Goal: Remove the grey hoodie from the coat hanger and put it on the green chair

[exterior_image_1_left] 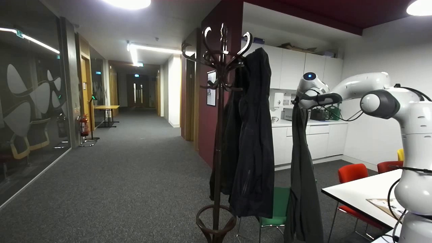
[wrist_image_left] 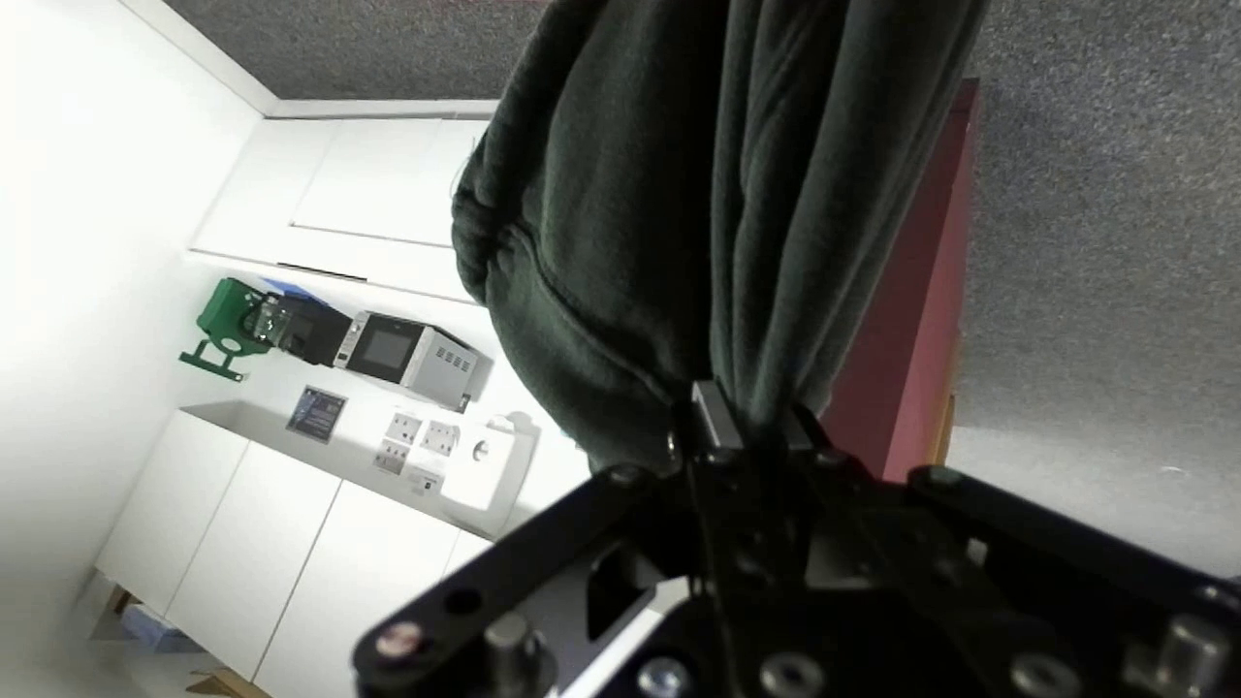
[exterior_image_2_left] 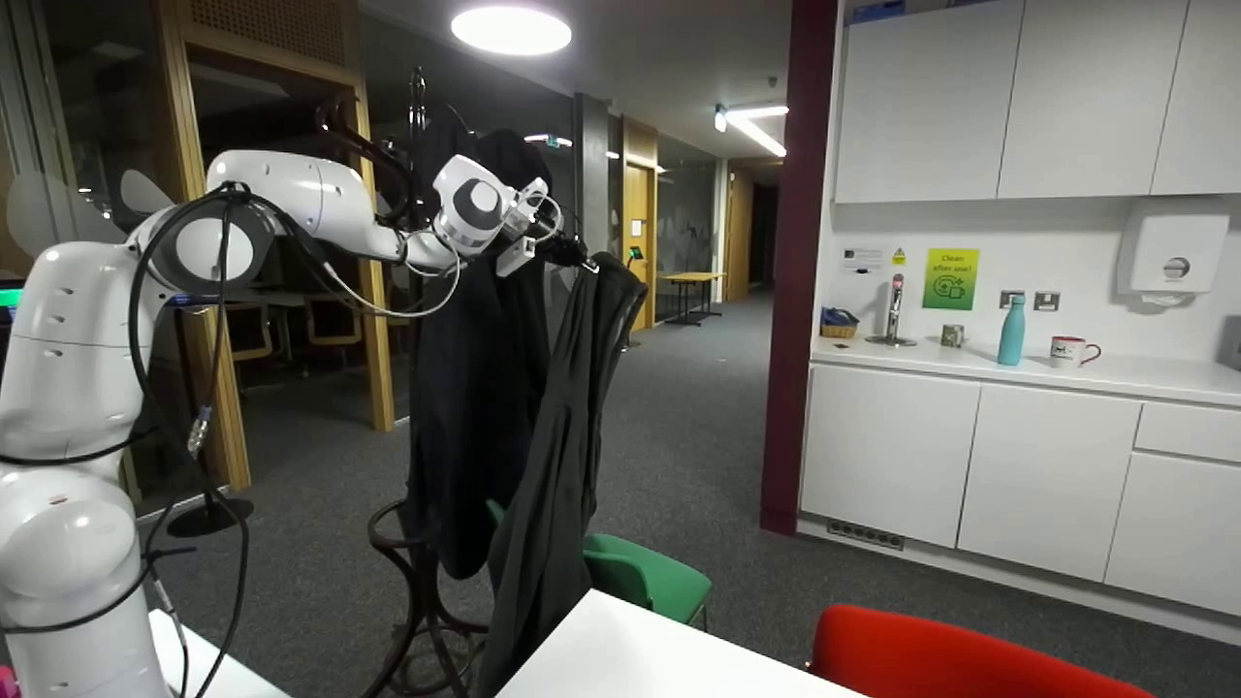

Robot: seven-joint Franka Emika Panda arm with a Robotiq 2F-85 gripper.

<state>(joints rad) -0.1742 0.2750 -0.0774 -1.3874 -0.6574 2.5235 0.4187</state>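
Removal looks done: the hand pinches the grey hoodie, which hangs near the coat hanger but off it. What seems left is letting the grey hoodie fall onto the green chair, near the coat hanger.

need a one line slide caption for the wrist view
Wrist view: the gripper pinches the gathered fabric of the grey hoodie, with a microwave and white wall cabinets in the background.

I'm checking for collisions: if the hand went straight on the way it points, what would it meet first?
Beyond the grey hoodie in the hand, probably the maroon wall; the hoodie hides much of that line and depth is unclear.
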